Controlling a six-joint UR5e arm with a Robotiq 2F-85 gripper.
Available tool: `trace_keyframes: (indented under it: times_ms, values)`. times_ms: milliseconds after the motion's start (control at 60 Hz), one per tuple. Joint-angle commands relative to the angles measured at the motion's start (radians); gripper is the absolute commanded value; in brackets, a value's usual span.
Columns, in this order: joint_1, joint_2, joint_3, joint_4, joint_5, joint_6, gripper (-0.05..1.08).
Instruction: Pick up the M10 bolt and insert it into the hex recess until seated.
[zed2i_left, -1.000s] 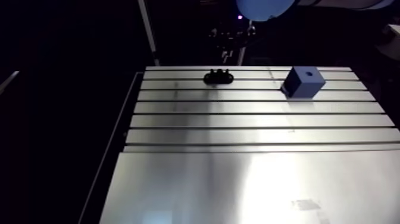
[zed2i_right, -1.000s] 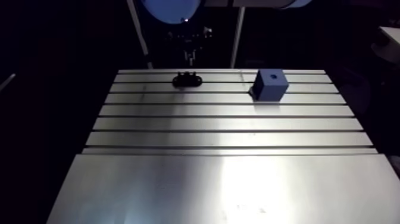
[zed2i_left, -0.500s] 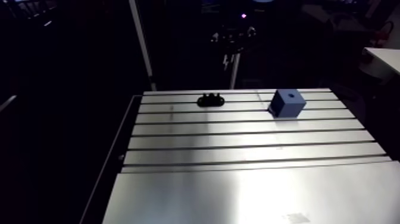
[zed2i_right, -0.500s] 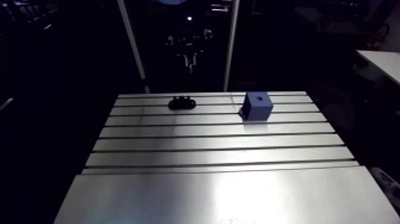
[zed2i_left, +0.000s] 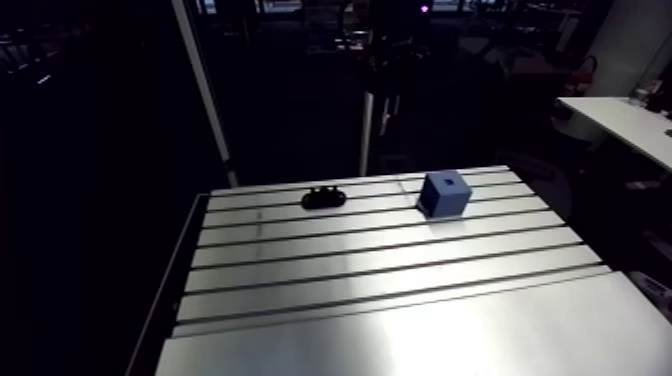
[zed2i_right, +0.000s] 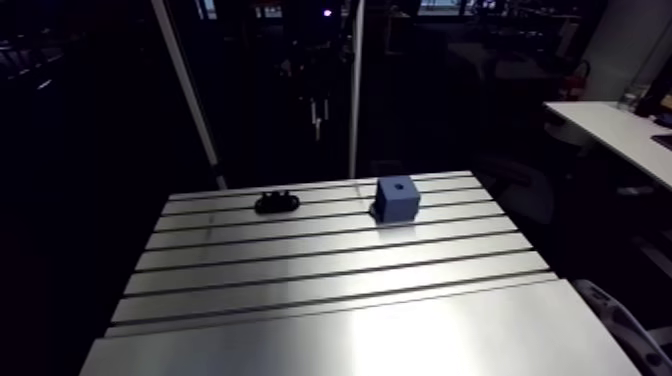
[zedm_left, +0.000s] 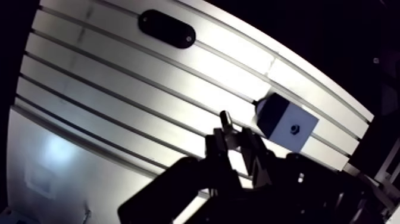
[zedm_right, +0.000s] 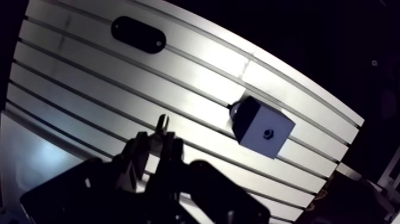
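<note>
Tool (zedm_left: 232, 137) is clamped on the bolt (zedm_left: 225, 120), above the table (zedm_left: 119, 89), beside the block (zedm_left: 280, 116). We should centre the bolt over the recess (zedm_left: 293, 127), align the hex flats, then lower slowly.

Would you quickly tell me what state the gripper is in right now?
The gripper is shut on the M10 bolt.

No text, label, number or sign can be read on the blue block (zed2i_right: 398, 199) or the table (zed2i_right: 330, 340).
</note>
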Motion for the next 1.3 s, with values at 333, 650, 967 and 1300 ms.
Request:
trace_keyframes:
  times_ms: [333,650,967,1300]
  values:
    - [-0.123,0.067,-0.114,0.138,-0.079,-0.208,0.92]
    - [-0.174,0.118,-0.129,0.131,-0.074,-0.209,0.95]
    - [-0.19,0.152,-0.134,0.118,-0.075,-0.251,0.99]
    - [-0.207,0.178,-0.134,0.053,-0.075,-0.287,1.0]
